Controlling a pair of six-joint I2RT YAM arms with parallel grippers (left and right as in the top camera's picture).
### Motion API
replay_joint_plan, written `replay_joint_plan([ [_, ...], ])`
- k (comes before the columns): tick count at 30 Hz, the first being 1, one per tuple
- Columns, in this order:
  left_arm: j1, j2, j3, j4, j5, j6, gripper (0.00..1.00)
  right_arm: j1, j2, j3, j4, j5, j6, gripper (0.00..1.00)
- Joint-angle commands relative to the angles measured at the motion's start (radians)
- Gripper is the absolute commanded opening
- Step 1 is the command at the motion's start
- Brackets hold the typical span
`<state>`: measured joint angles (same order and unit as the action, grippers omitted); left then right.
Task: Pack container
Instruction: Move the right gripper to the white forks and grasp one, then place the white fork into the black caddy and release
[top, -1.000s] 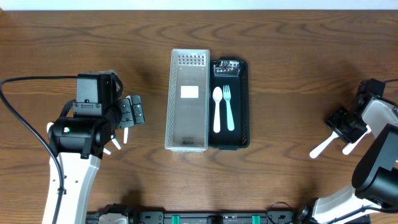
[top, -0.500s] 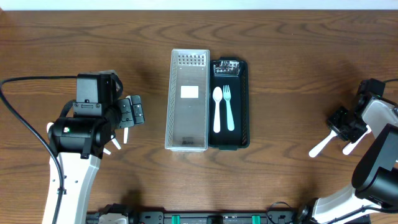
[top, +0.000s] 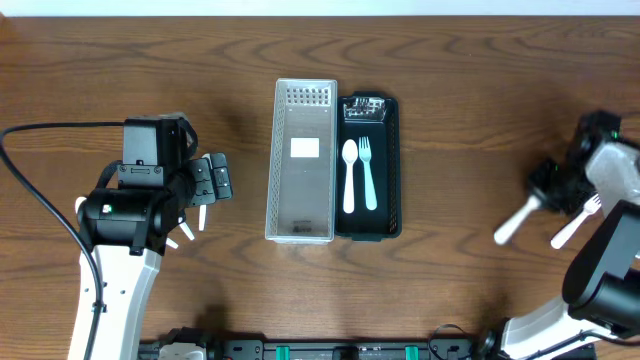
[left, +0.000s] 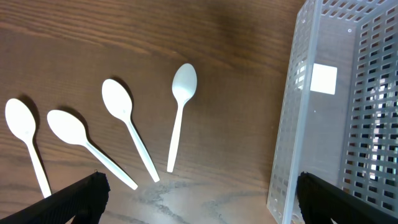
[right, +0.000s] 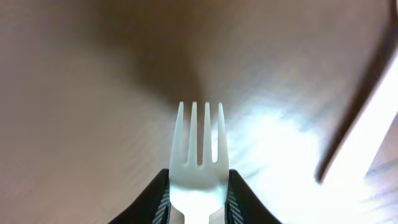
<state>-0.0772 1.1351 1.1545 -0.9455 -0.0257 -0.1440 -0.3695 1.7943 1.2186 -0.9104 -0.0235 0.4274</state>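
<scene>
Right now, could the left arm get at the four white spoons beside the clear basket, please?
Probably yes: the spoons lie bare on the table below the open left gripper, apart from the clear basket, with nothing covering them.

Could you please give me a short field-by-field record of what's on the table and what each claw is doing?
container: black rectangular plastic tray, holding a white plastic spoon and a packed white plastic fork
beside it: clear perforated plastic basket, on the tray's left
left claw: open, over four loose white plastic spoons
right claw: shut on a second white plastic fork
</scene>
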Motion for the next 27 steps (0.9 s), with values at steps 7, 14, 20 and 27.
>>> replay_joint_plan([
  [7,0.002,-0.003,0.021,-0.003,0.000,0.013,0.98,0.418,-0.127,0.287,-0.066,-0.032,0.069,0.01],
  [14,0.002,-0.003,0.021,-0.003,0.000,0.013,0.98,0.730,-0.096,0.294,-0.004,-0.013,0.143,0.01],
  [20,0.002,-0.003,0.021,-0.003,0.000,0.013,0.98,0.872,0.013,0.294,-0.002,0.035,0.164,0.01],
  [27,0.002,-0.003,0.021,-0.004,0.000,0.013,0.98,0.880,0.161,0.294,-0.002,0.034,0.168,0.25],
])
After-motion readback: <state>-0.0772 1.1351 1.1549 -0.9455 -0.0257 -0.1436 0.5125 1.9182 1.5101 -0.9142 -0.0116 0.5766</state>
